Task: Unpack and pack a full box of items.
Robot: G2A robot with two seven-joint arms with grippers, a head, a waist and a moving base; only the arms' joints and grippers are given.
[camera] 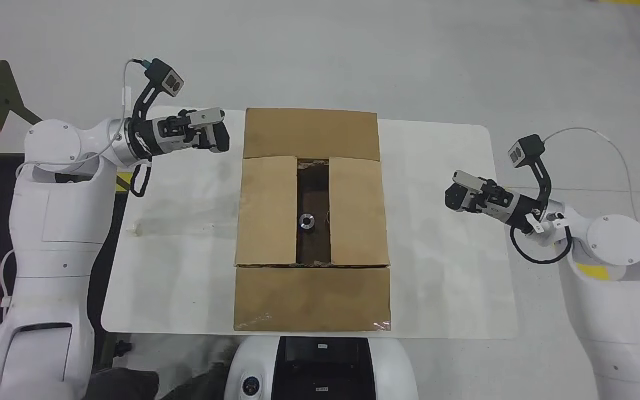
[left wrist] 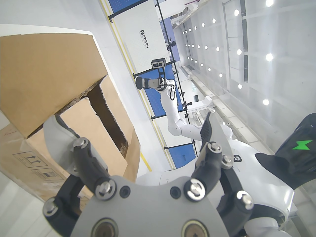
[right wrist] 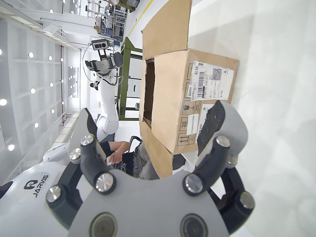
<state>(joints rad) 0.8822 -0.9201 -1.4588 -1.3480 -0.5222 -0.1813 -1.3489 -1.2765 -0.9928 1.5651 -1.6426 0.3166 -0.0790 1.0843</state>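
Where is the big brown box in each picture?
Top view: the cardboard box sits in the middle of the table.
Left wrist view: it stands just beyond the left gripper.
Right wrist view: it stands just beyond the right gripper, labels facing.
Shared landmark: the dark gap between its top flaps.

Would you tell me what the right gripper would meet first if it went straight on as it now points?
Probably the cardboard box: the right gripper, jaws open, points at its labelled side wall with nothing visible between, though depth is unclear.

Matt brown cardboard box (camera: 265, 215) on smooth white table (camera: 440, 280).
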